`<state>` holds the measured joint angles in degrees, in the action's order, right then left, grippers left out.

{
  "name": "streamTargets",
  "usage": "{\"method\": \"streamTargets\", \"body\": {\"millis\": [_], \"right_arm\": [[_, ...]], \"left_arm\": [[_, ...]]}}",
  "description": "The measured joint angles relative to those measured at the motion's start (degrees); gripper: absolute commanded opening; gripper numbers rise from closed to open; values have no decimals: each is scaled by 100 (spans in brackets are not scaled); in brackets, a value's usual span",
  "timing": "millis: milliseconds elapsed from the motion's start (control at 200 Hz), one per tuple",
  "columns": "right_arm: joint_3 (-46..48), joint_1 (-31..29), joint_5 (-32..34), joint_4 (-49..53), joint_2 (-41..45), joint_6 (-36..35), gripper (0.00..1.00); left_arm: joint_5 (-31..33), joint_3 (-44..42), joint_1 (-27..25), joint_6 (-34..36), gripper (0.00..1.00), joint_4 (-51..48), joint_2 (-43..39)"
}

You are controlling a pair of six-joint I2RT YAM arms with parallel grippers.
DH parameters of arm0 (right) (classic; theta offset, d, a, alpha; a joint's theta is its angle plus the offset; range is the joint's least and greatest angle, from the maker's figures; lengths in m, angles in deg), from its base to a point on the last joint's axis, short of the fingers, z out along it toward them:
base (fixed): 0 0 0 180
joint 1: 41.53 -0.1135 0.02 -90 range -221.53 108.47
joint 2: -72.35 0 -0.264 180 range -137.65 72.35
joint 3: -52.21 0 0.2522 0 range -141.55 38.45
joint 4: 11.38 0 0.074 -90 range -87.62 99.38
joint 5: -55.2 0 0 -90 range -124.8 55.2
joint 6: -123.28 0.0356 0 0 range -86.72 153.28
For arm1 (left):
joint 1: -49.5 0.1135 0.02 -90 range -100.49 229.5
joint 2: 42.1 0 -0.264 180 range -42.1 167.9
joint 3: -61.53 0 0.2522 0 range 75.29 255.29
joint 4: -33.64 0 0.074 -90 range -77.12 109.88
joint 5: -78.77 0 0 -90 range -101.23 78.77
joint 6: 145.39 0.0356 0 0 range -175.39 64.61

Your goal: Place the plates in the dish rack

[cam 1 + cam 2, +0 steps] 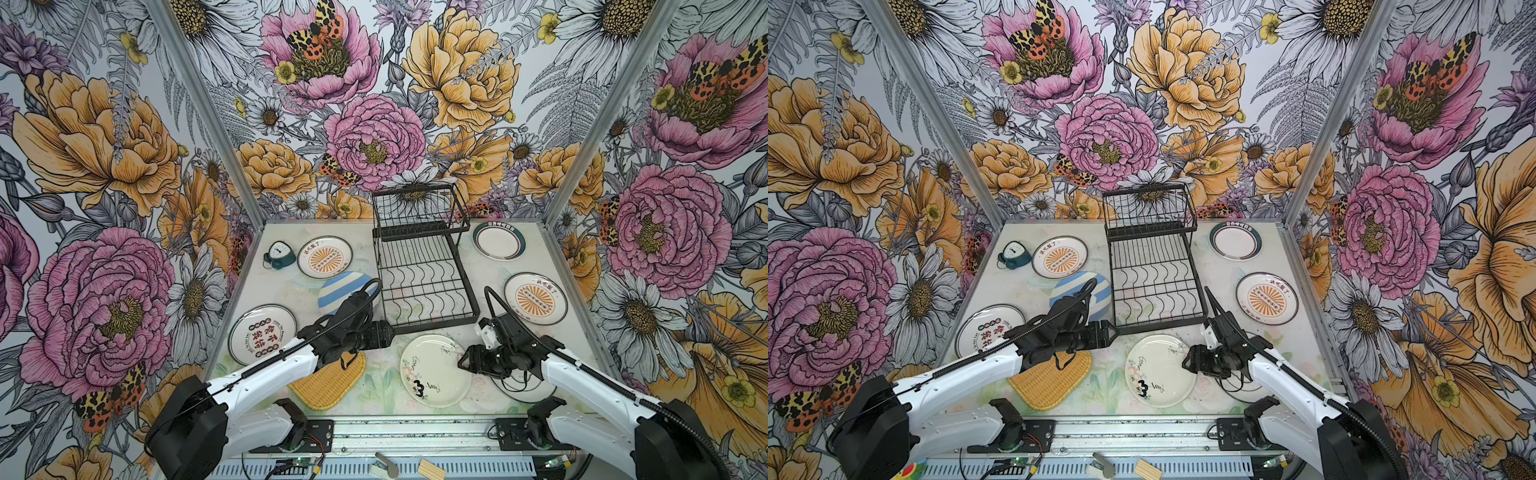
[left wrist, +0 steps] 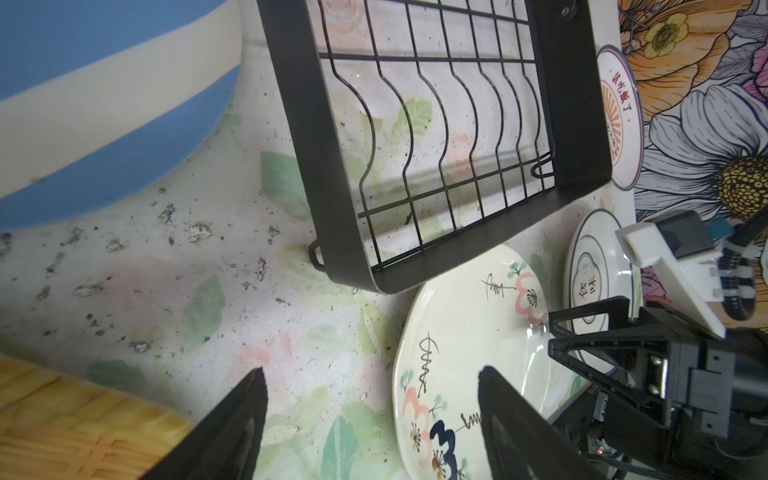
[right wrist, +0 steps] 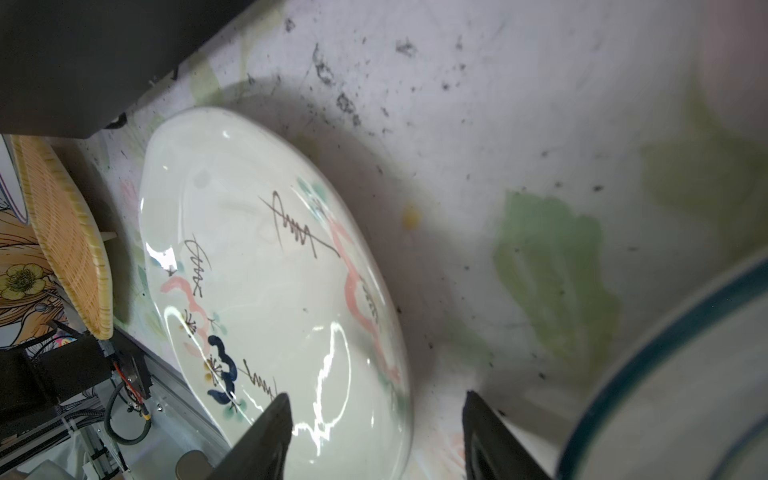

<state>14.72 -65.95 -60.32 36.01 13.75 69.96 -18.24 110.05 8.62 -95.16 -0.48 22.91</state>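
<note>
Right now, the black wire dish rack (image 1: 434,325) stands in the middle of the pale table (image 1: 380,388), and its wavy slots hold nothing. All the plates lie flat on the table around it. So the job is at its very first step: picking up the first plate.

I think that plate is the round white plate with pink and blue painted flowers (image 1: 432,370). It lies just in front of the rack, between the two arms. The right gripper (image 1: 462,365) hangs at this plate's right edge. Its fingers are spread apart and hold nothing. In the right wrist view, one finger is over the plate and one is over the bare table, so the rim sits between them. I cannot tell if they touch it yet.

The left gripper (image 1: 390,334) is by the rack's front left corner. Its fingers are spread wide too, with nothing in them.

Next, the right gripper likely needs to go lower, slip one finger under the rim and pinch it. Then the plate must be lifted, tipped up on its edge and slid into a slot. It looks shiny, so it may slip. A white plate with a dark ring (image 2: 590,266) lies just beside it, so take care not to bump that one.
</note>
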Motion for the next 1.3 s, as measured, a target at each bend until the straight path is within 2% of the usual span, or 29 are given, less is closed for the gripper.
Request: {"method": "streamTargets", "body": {"millis": [380, 676, 906, 1106, 1226, 1301], "right_arm": [[341, 0, -330, -1003, -87, 382, 62], [376, 0, -601, -1508, -455, 444, 51], [398, 0, -688, -1655, -640, 310, 36], [413, -2, -686, -1679, -807, 195, 12], [426, -39, -1062, -1845, -815, 122, 0], [411, -70, -1115, -1971, -800, 120, 0]], "left_arm": [[-114, -192, 2, -39, 80, 177, -138], [-166, -192, 2, -83, 80, 407, 9], [-173, -269, 2, -105, 80, 455, -11], [-192, -400, 13, -190, 80, 459, -157], [-208, -415, 24, -192, 80, 474, -166], [-221, -415, 31, -192, 80, 476, -166]]}}
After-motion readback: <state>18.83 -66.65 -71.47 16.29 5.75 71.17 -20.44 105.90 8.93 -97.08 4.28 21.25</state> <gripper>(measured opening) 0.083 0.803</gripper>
